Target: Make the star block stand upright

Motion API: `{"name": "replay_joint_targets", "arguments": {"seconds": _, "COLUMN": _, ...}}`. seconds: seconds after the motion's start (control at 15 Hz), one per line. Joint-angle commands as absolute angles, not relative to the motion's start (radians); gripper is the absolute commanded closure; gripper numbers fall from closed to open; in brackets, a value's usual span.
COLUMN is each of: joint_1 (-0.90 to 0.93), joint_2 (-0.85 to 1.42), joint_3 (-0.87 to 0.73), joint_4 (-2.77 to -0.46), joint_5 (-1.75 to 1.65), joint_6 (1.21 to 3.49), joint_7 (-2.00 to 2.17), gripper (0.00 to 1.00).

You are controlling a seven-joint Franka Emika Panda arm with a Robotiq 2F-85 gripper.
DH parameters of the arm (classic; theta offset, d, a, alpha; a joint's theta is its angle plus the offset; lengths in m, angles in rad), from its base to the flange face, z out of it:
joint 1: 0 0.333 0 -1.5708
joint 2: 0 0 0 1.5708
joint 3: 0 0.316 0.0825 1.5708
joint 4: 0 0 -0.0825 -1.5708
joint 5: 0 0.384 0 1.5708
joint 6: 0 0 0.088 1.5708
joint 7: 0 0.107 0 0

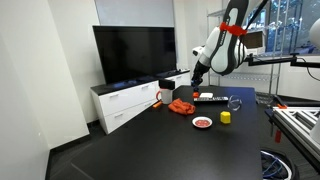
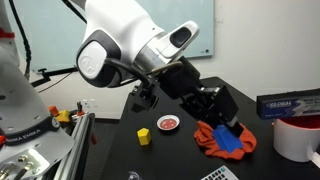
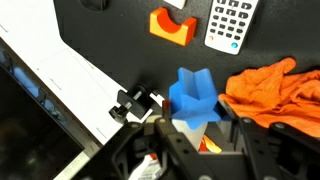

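A: Gripper (image 3: 197,124) state?

B: Partly closed, jaws clamped on the blue star block (image 3: 195,92) from either side. Clearest in the wrist view.

A: Location of the star block?

B: Held well above the black table (image 3: 110,40), just beside the orange cloth (image 3: 270,88). In an exterior view, seen over the cloth's edge (image 2: 208,138) with the gripper (image 2: 226,128) right above the star block (image 2: 230,146). Lifted, not resting; cannot tell whether upright.

A: Containers?

B: Small white dish (image 2: 168,123) near a yellow block (image 2: 144,135), well apart from the cloth; something red inside, too small to name. White mug (image 1: 165,95) just beside the cloth, inside hidden.

A: Anything else close by?

B: Remote (image 3: 232,22) and an orange block (image 3: 172,26) further out on the table.
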State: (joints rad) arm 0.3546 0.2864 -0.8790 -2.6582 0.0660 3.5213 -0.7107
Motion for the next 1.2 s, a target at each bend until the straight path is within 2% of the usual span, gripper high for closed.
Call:
{"name": "replay_joint_targets", "arguments": {"seconds": 0.0, "joint_1": 0.373, "joint_2": 0.302, "joint_3": -0.896, "joint_4": -2.672, "joint_5": 0.022, "joint_6": 3.654, "joint_7": -0.77, "gripper": 0.77}}
{"name": "replay_joint_targets", "arguments": {"seconds": 0.67, "joint_1": 0.393, "joint_2": 0.368, "joint_3": -0.907, "joint_4": -2.633, "joint_5": -0.124, "joint_6": 3.627, "joint_7": -0.821, "gripper": 0.77}}
{"name": "replay_joint_targets", "arguments": {"seconds": 0.73, "joint_1": 0.381, "joint_2": 0.344, "joint_3": -0.881, "joint_4": -2.64, "joint_5": -0.104, "joint_6": 3.52, "joint_7": -0.758, "gripper": 0.52}}
{"name": "replay_joint_targets", "arguments": {"seconds": 1.0, "joint_1": 0.385, "joint_2": 0.354, "joint_3": -0.885, "joint_4": -2.63, "joint_5": -0.112, "joint_6": 3.519, "joint_7": -0.771, "gripper": 0.52}}
{"name": "replay_joint_targets", "arguments": {"seconds": 1.07, "joint_1": 0.386, "joint_2": 0.354, "joint_3": -0.886, "joint_4": -2.63, "joint_5": -0.112, "joint_6": 3.519, "joint_7": -0.772, "gripper": 0.77}}
{"name": "replay_joint_targets", "arguments": {"seconds": 1.13, "joint_1": 0.4, "joint_2": 0.406, "joint_3": -0.899, "joint_4": -2.621, "joint_5": -0.078, "joint_6": 3.583, "joint_7": -0.761, "gripper": 0.77}}
